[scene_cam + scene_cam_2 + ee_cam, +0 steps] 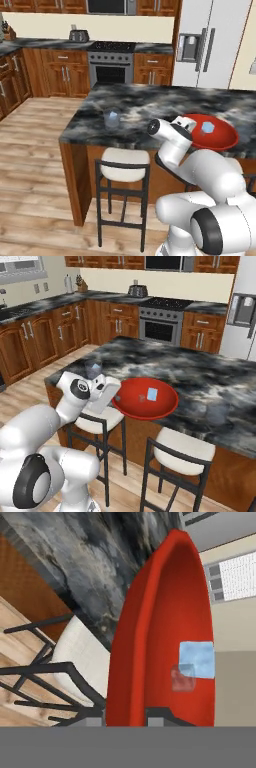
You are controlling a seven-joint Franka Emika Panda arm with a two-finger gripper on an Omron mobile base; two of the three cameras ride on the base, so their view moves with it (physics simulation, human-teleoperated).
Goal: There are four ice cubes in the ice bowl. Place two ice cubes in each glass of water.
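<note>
- Over the near edge of the dark marble island is held the ice bowl [145, 398], above two stools.
- Ice cubes lie inside the bowl; another shows in a glass of water [112, 119] to the left.
- At the bowl's near rim the gripper [126, 719] has its jaws shut on it, holding the bowl.

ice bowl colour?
Bright red. The ice bowl shows best in the right base view, held above the dark marbled island counter.
</note>
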